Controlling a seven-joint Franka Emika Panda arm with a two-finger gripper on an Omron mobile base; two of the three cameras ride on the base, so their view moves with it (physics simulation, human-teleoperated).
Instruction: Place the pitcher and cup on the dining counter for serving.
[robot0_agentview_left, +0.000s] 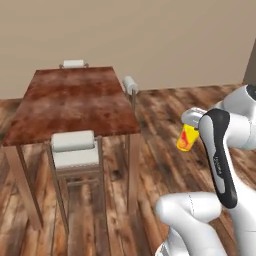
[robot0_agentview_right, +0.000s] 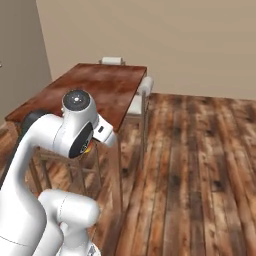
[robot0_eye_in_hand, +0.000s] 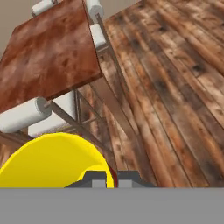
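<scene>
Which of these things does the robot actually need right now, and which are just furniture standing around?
Part of the job:
- cup, yellow, held in the shut gripper
- dining counter, where it is to go

Just standing about:
- white-cushioned stools around the counter
- wooden floor
- beige wall

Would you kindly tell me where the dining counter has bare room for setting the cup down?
The dining counter top is bare from edge to edge. Its near edge is bordered by a stool, its far end by another stool, its right side by a third. The end effector, shut on the cup, hangs over the floor.
</scene>
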